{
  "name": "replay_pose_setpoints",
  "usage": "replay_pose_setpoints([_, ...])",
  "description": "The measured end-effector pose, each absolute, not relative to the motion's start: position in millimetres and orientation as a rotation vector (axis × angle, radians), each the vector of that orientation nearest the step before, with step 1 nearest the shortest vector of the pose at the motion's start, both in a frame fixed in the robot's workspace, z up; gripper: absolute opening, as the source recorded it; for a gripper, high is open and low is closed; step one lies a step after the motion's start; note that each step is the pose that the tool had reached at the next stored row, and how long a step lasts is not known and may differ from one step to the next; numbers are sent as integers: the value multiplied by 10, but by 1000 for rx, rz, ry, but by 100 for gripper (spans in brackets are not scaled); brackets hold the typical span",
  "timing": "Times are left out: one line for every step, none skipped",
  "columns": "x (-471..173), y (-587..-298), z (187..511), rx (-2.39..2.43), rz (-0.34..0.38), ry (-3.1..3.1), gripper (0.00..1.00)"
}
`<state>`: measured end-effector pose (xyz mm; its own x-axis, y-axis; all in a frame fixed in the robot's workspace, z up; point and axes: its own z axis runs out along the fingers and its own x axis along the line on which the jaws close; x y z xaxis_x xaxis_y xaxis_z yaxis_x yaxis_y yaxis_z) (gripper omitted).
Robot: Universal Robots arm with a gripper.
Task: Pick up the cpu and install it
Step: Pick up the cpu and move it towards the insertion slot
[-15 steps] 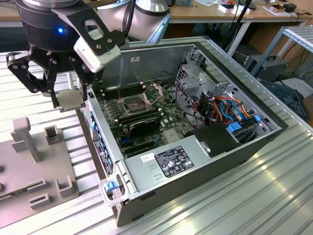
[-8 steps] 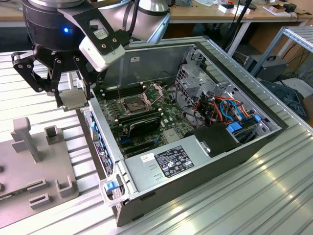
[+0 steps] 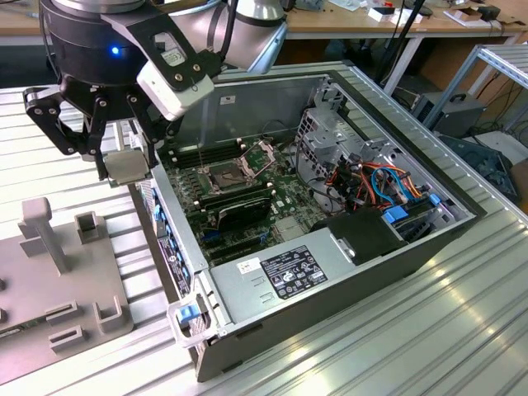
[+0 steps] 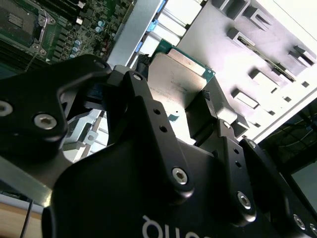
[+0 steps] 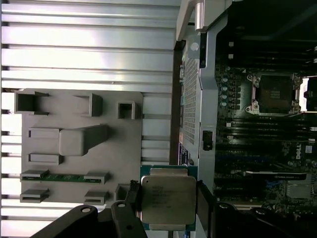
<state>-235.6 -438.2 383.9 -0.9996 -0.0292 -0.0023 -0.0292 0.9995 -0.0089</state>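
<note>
The cpu is a small flat silver-grey square, held in the air by my gripper, which is shut on it. In the exterior view it hangs over the case's wall at the exterior view's left, between the grey fixture plate and the motherboard. In both wrist views the cpu sits flat between the black fingers, metal top showing, green edge around it. The dark square socket lies in the motherboard with its metal frame hinged open, apart from the cpu.
The open computer case lies on a ribbed metal table. A black graphics card sits below the socket. The grey fixture plate carries raised holders and a memory stick. Cables and a drive cage fill the case's far side.
</note>
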Motion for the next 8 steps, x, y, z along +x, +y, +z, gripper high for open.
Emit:
replay_pose_setpoints([-2345, -4382, 3839, -46, -14, 3139, 55])
replay_pose_setpoints([-2333, -4382, 3839, -46, -14, 3139, 55])
replay_pose_setpoints([-2322, -4382, 3839, -46, -14, 3139, 55])
replay_pose_setpoints([-2308, -4382, 3838, -46, -14, 3139, 55])
replay_pose_setpoints([-2295, -4382, 3838, -46, -14, 3139, 55])
replay_pose_setpoints([-2279, -4382, 3838, -46, -14, 3139, 55])
replay_pose_setpoints([-2259, -4382, 3839, -46, -14, 3139, 55])
replay_pose_setpoints([-2244, -4382, 3839, -46, -14, 3139, 55])
